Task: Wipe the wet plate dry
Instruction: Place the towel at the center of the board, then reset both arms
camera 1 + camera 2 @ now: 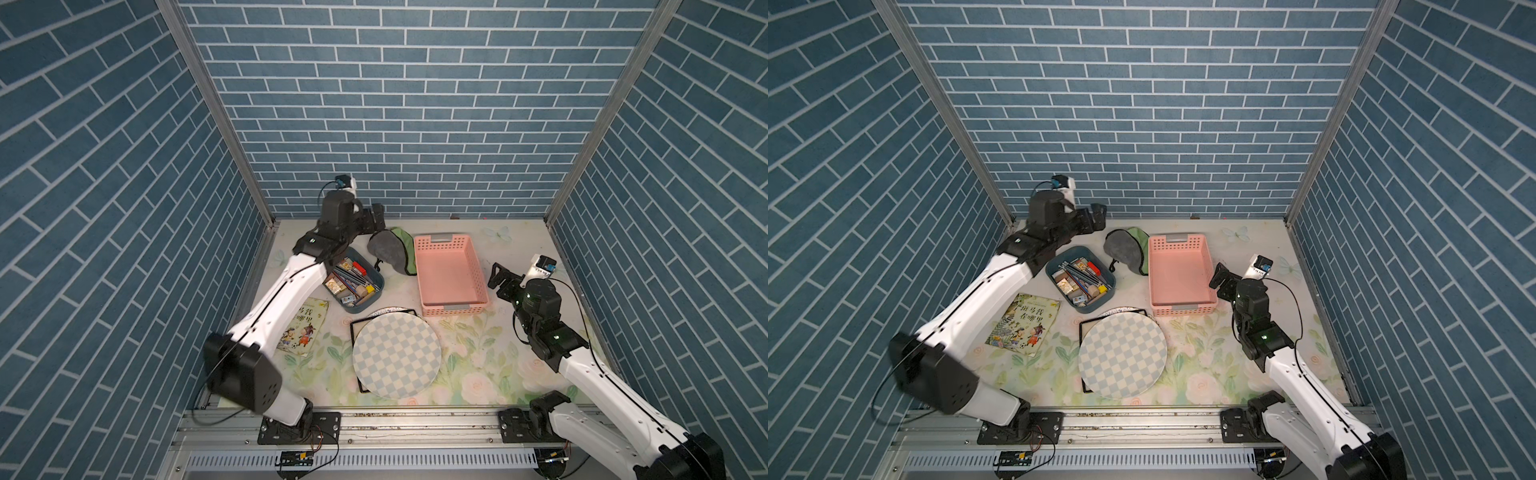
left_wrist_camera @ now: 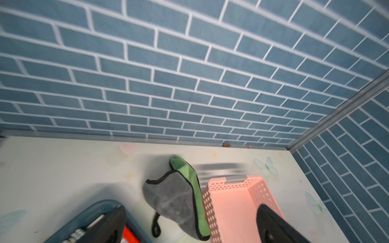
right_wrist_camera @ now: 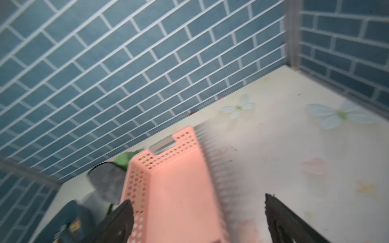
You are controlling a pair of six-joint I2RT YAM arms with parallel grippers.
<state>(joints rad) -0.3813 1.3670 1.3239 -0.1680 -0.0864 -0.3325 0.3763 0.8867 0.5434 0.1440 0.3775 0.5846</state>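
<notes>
Plate (image 1: 397, 357): stiff, probably slick, breakable; brace at rim. Cloth (image 1: 390, 249) limp. Left gripper (image 1: 372, 218), right gripper (image 1: 498, 277): jaws apart, empty.

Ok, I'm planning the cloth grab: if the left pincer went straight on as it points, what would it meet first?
Probably the grey-green cloth, lying just ahead of the open left pincer, before the pink basket; depth is unclear.

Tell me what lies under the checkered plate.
A black square frame pokes out from under the checkered plate at its corners, and a speckled rim shows at the far edge. The plate covers the rest, so what that rim belongs to is hidden.
</notes>
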